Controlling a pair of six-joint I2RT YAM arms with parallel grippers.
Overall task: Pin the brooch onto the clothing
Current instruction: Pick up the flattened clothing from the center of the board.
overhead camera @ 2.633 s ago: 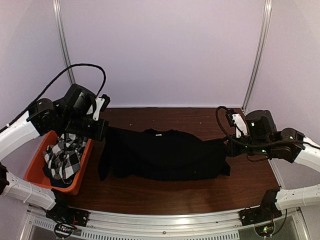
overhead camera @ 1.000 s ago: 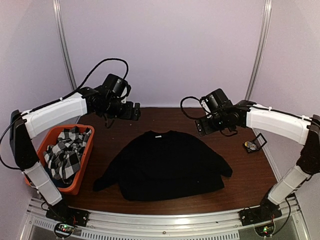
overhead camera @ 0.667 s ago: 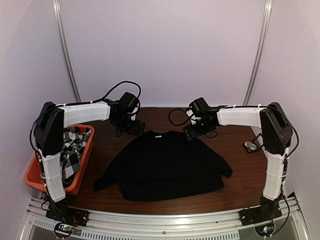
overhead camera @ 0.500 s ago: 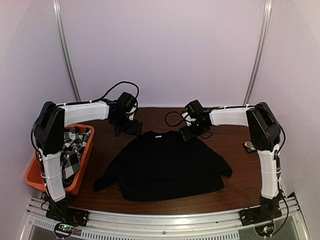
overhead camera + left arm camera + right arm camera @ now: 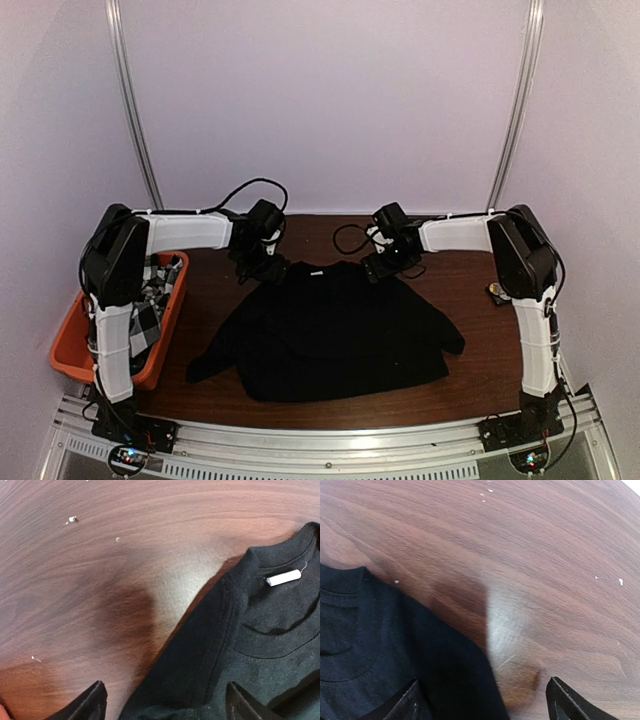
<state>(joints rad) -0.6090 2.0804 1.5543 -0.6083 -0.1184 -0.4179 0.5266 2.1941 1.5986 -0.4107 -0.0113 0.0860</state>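
Observation:
The clothing, a black T-shirt (image 5: 330, 325), lies flat on the brown table with its collar toward the back wall. My left gripper (image 5: 268, 268) is low over the shirt's left shoulder beside the collar. In the left wrist view the left gripper (image 5: 167, 707) is open, its fingertips (image 5: 95, 702) set wide on either side of the shoulder fabric (image 5: 220, 645); a white neck label (image 5: 282, 577) shows. My right gripper (image 5: 378, 268) is at the other shoulder. The right gripper (image 5: 485, 705) is open too, straddling the shirt's edge (image 5: 380, 645). A small shiny object (image 5: 497, 292), perhaps the brooch, lies at the table's right edge.
An orange bin (image 5: 68, 350) at the left holds a black-and-white checked cloth (image 5: 143, 325), partly behind the left arm. Both arms reach out toward the back wall. Bare wood (image 5: 480, 365) lies to the right of the shirt and behind its collar.
Both arms have swung in and come down from above to the shirt's shoulders beside the collar. Their jaws have narrowed a little. The shirt has not moved.

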